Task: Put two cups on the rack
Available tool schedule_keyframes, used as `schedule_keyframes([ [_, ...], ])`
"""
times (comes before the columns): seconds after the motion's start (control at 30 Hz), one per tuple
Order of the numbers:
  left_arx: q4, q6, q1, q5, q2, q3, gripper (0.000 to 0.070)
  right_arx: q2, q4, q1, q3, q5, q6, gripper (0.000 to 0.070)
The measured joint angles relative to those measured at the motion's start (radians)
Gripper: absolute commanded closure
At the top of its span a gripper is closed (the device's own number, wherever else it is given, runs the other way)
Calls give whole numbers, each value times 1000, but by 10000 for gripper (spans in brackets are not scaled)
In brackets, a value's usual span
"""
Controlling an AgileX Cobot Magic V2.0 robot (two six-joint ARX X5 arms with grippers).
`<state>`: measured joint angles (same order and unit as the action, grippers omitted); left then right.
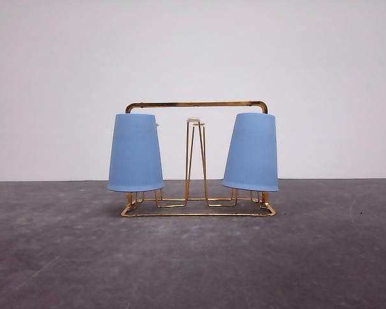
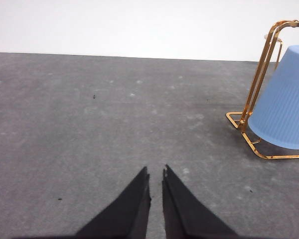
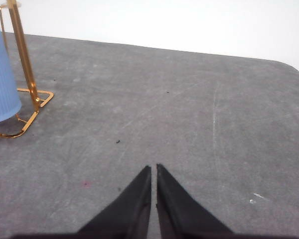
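Looking down your left wrist camera, you see the left gripper (image 2: 156, 174) with its two black fingers drawn almost together, only a thin slit between the tips, and nothing held between them. It hangs over bare grey table (image 2: 89, 129), well apart from the rack. Your right wrist camera shows the same: the right gripper (image 3: 154, 168) has its fingers nearly touching, holding nothing, over the scuffed tabletop with a few dark specks and a small reddish mark.

Farther out, in the front view, you find the rack (image 1: 196, 103) standing upright in the middle of the table, its gold wire base flat on the surface. The left cup (image 1: 135, 153) sits upside down over the prongs at the left end, and the right cup (image 1: 251, 152) sits upside down at the right end, leaning slightly outward. Between them the white-tipped middle prongs (image 1: 194, 120) stand bare. Behind everything is a plain white wall (image 1: 193, 51).
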<state>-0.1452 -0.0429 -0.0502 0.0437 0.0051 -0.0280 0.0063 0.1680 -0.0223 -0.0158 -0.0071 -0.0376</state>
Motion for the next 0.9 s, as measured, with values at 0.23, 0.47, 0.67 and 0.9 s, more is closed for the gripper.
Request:
schedule_keyframes([
  [0.23, 0, 0, 0, 0, 0, 0, 674, 0, 0, 0, 0, 0, 0, 684],
  [0.47, 0, 0, 0, 0, 0, 0, 674, 0, 0, 0, 0, 0, 0, 684],
  [0.67, 0, 0, 0, 0, 0, 0, 674, 0, 0, 0, 0, 0, 0, 684],
  [0.9, 0, 0, 0, 0, 0, 0, 674, 0, 0, 0, 0, 0, 0, 684],
])
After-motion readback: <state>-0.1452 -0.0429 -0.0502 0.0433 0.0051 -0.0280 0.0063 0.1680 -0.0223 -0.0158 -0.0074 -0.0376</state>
